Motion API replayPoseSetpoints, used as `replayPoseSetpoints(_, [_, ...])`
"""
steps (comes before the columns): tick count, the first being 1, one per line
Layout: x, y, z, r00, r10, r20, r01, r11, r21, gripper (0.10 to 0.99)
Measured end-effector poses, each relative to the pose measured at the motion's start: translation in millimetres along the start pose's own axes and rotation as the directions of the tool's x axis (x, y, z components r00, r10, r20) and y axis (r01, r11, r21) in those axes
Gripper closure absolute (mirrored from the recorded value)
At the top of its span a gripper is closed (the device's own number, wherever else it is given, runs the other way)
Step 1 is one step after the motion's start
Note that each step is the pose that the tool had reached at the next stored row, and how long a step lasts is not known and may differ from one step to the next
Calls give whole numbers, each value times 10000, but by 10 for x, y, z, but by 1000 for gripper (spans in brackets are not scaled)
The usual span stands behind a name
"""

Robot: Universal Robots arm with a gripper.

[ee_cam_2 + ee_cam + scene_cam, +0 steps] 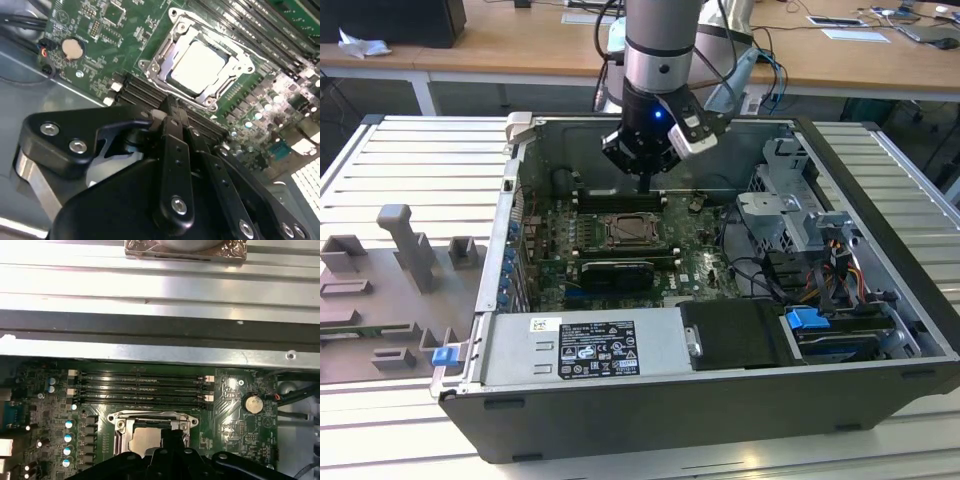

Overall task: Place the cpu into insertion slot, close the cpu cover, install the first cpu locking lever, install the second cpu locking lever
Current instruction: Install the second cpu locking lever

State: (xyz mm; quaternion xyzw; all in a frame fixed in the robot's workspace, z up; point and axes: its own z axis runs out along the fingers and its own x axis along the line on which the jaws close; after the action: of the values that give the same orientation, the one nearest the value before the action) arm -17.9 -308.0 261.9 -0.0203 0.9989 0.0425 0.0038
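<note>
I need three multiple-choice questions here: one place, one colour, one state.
1. The pincer hovers: A over the memory slots beside the insertion slot; B over the power supply; C outside the case.
2. The circuit board is: A red; B green; C white.
3. The cpu is: A in the pincer; B on the table; C seated in the slot, cpu cover around it.
Answers: A, its tip hangs at the slots; B, green shows in both wrist views; C, the pale chip lies inside the frame.

A lab or workshop: an open computer case [720, 400] on a slatted metal bench [410, 160], wooden desks [520, 45] behind
</note>
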Motion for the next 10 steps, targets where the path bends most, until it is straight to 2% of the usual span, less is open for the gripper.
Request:
replayPoseSetpoints(8, [11, -156, -7, 10000, 3, 1, -3, 10000, -1, 980])
replayPoseSetpoints(10, [13, -166, -5, 10000, 3, 2, -3, 10000, -1, 980])
